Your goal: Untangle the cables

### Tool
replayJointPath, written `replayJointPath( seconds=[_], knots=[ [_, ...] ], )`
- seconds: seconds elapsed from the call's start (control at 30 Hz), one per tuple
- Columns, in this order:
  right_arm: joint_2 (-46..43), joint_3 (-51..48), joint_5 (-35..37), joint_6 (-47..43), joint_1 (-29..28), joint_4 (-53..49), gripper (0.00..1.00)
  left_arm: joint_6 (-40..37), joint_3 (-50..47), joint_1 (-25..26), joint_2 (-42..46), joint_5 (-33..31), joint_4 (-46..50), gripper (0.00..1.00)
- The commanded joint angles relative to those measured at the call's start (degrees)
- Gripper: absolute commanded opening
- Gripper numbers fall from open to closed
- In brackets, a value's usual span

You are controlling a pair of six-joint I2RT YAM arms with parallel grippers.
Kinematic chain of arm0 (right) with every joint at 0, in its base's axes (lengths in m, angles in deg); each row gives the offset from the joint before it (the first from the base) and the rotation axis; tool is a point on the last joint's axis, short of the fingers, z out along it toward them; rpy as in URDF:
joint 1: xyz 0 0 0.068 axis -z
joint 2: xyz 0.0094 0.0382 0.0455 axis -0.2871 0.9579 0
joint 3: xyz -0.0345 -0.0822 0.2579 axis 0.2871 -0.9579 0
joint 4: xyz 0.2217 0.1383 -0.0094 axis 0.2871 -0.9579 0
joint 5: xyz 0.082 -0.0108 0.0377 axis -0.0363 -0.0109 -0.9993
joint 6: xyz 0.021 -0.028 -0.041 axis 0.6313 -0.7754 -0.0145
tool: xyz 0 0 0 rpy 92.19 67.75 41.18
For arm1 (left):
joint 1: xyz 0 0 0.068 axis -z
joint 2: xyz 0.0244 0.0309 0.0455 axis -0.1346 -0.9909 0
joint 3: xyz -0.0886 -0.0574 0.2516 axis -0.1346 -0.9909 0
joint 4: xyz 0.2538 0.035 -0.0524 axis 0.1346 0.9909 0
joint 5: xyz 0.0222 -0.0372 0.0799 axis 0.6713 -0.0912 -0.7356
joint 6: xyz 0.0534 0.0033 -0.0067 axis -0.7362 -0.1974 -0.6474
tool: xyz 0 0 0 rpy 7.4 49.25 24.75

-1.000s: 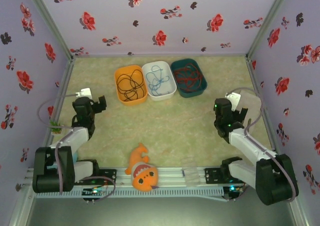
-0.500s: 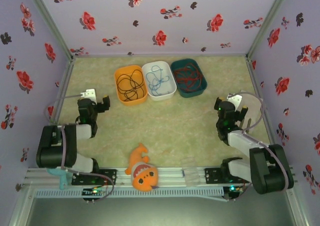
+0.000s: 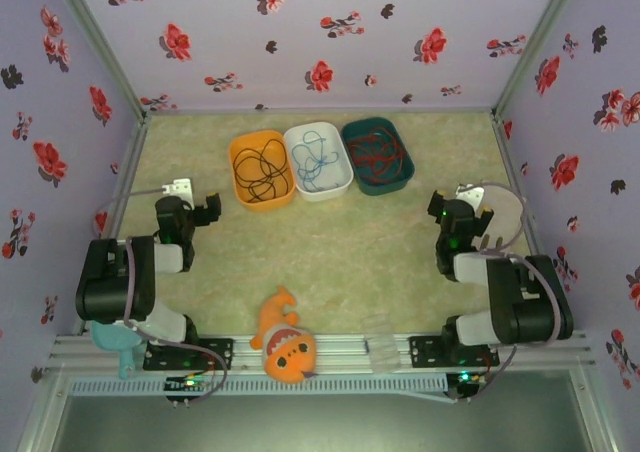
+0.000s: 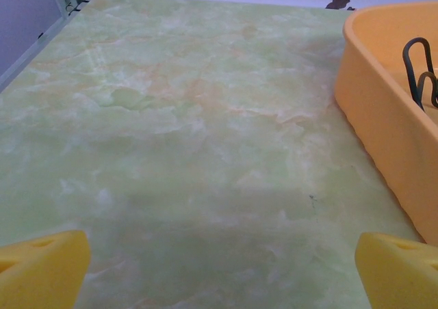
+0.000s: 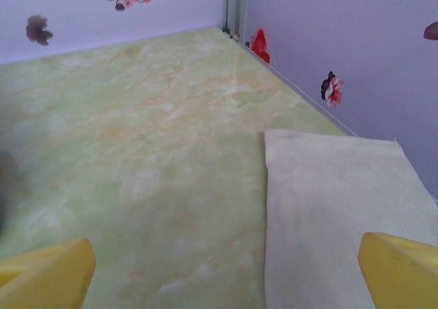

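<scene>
While both arms fold back over their bases, you have the left gripper (image 4: 222, 268) with its jaws wide apart, yellow pads at the two bottom corners of the wrist view and nothing between them. The right gripper (image 5: 222, 268) is the same: spread and empty, over bare table with a pale cloth (image 5: 328, 206) just ahead on its right.

From above, your left gripper (image 3: 205, 209) sits low near the left wall and the right gripper (image 3: 478, 219) near the right wall, the left one close beside the orange tray, the right one well apart from the trays. What changes over the last second is the arms only. The elbows come up and in and the links stack over the bases, while the grippers barely shift. The cables stay put.

Each cable lies alone in its own tray at the far middle of the table:
- black cable (image 3: 262, 169) in the orange tray (image 3: 232, 167)
- light blue cable (image 3: 317, 159) in the white tray (image 3: 336, 130)
- red cable (image 3: 378, 153) in the teal tray (image 3: 411, 167)

No strand crosses a rim that you can see, so this reads as untangling done and arms parking.

As for heading, the cables are loose coils, so none has a clear end pointing anywhere. The black and blue coils stretch along their trays' long axes, running away from the arms and fanned slightly. The red one spreads rounder. In the left wrist view a black loop (image 4: 417, 66) stands above the orange wall (image 4: 383, 138)
</scene>
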Motion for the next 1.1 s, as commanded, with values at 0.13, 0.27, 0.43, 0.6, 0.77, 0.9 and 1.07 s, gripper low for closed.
replayJointPath(
  seconds=[0.13,0.27,0.43,0.6,0.77,0.9,1.07],
  knots=[
    [4.5,1.8,-10.9,0.3,3.2,4.7,0.99,-1.6,0.9,-0.4,-0.1,0.8,-1.7,1.00],
    [7.3,4.5,-16.0,-1.3,3.5,2.5,0.99,-1.6,0.9,-0.3,-0.1,0.8,-1.6,1.00],
    [7.6,5.3,-19.7,-2.3,3.8,1.1,0.99,-1.6,0.9,-0.3,-0.1,0.8,-1.5,1.00],
    [7.9,5.0,-19.5,-2.5,3.8,2.1,0.99,-1.6,1.0,-0.3,-0.1,0.8,-1.5,1.00],
    [7.9,4.9,-19.5,-2.6,3.8,2.3,0.99,-1.6,1.0,-0.3,-0.1,0.8,-1.5,1.00],
    [7.8,4.9,-19.5,-2.6,3.8,2.3,0.99,-1.6,0.9,-0.2,-0.1,0.8,-1.5,1.00],
    [7.9,5.0,-19.5,-2.6,3.8,2.3,0.99,-1.6,1.2,-0.2,-0.2,1.1,-1.2,1.00]
  ],
)
